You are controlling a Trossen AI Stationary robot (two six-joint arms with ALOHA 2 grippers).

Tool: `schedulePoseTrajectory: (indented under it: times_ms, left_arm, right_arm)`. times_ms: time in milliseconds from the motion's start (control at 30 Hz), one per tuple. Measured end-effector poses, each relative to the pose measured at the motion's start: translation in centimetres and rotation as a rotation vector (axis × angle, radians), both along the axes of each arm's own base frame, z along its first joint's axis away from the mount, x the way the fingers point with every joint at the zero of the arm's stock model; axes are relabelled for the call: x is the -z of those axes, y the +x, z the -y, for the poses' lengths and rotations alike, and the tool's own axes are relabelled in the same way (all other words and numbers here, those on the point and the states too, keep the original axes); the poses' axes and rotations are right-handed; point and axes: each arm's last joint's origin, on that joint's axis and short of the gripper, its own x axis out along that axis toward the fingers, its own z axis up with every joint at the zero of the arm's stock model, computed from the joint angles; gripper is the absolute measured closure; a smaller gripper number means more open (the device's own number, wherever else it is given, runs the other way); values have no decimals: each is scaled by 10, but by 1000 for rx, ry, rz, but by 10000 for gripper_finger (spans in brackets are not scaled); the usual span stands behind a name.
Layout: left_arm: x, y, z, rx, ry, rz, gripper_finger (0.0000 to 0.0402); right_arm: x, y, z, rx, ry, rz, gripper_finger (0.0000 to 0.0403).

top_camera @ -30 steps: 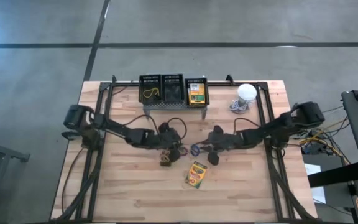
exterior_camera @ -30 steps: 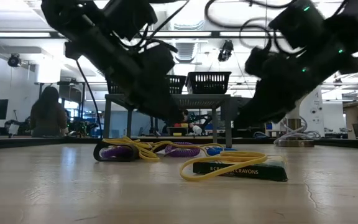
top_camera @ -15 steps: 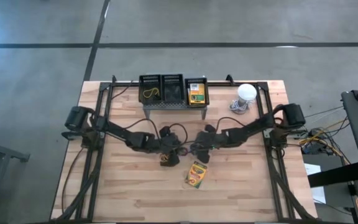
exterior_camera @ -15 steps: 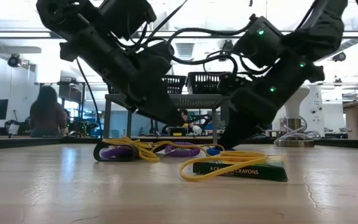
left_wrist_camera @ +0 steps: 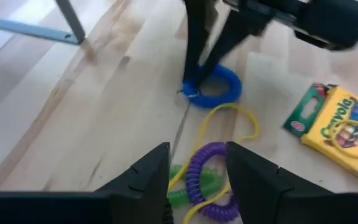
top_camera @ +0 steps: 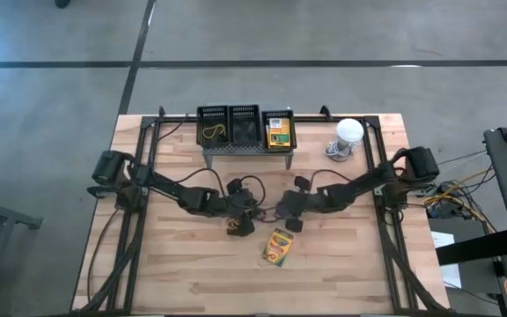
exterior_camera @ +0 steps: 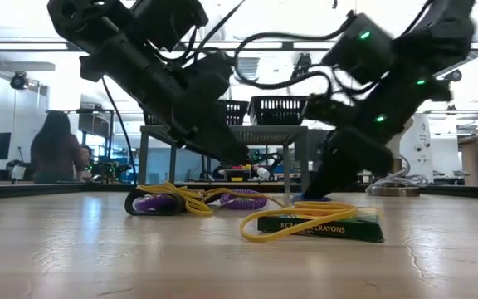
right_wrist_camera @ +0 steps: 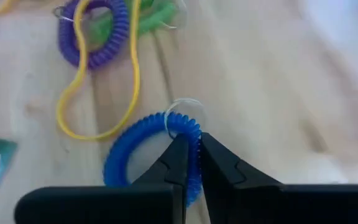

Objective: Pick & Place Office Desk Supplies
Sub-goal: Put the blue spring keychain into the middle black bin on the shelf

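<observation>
A blue coil band [right_wrist_camera: 143, 155] lies on the wooden table, also showing in the left wrist view [left_wrist_camera: 219, 87]. My right gripper [right_wrist_camera: 190, 142] [top_camera: 282, 211] is shut on it. Beside it lie a purple coil band [left_wrist_camera: 209, 177], a green one [right_wrist_camera: 143, 20] and a loose yellow rubber band [right_wrist_camera: 98, 99]. My left gripper [left_wrist_camera: 197, 171] [top_camera: 240, 217] is open just above the purple coil, one finger on either side of it. A yellow-and-green crayon box [top_camera: 278, 246] lies flat nearer the front edge, with a yellow band across it [left_wrist_camera: 353, 130]. My right gripper pinches the blue coil's ring at one spot on its rim [right_wrist_camera: 194, 127], between its two fingers. The fingers come slanting down from the table's right side and lie across the coil's cord. The rest of the ring lies on the table.
A grey stand [top_camera: 245, 148] at the far edge carries three black baskets; one holds a yellow band [top_camera: 214, 132], another a crayon box [top_camera: 278, 130]. A white dome with a cable [top_camera: 349, 132] sits at the far right. A person [exterior_camera: 55, 154] is in the room behind.
My right gripper has gone toward the table's left edge and down, from above the table to the blue coil band, its fingertips now at the table top.
</observation>
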Motion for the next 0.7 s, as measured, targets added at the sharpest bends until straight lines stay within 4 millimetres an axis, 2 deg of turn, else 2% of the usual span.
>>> schedulePoseTrajectory:
  times_ms: [133,300,500,567,700]
  left_arm:
    - [-4,2,7,47,27,41,245]
    - [-11,5,20,126,75,128,245]
    - [-22,7,32,100,225,226,245]
    - [-24,7,32,75,278,243,245]
    - [-28,11,23,50,270,274,244]
  right_arm:
    - [-28,-15,-14,65,-166,176,380]
    - [-40,-38,-28,27,-222,430,380]
    - [-38,-56,-34,-28,-225,619,380]
    - [-39,-58,-34,-26,-218,648,380]
    - [-39,-58,-34,-26,-219,653,380]
